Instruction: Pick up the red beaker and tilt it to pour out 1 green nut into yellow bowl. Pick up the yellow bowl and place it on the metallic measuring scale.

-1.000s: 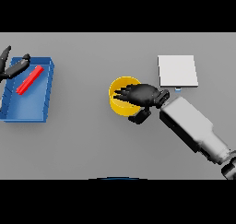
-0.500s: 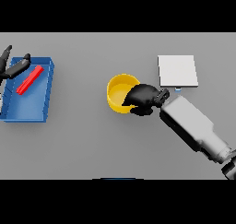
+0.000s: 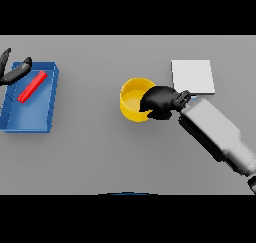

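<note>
In the head view, the yellow bowl [image 3: 135, 101] is being gripped at its right rim by the right hand [image 3: 161, 101], whose fingers are curled over the edge. The bowl is held just above the grey surface [image 3: 100, 152], just left of the metallic measuring scale [image 3: 193, 77] and apart from it. The red beaker [image 3: 32, 86] is lying tilted in the blue tray [image 3: 30, 118]. The left hand [image 3: 14, 72] is being shown at the tray's far left corner, fingers relaxed, holding nothing.

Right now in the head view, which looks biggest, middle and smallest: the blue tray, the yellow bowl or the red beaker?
1. blue tray
2. yellow bowl, partly hidden by the right hand
3. red beaker, lying in the tray
</note>
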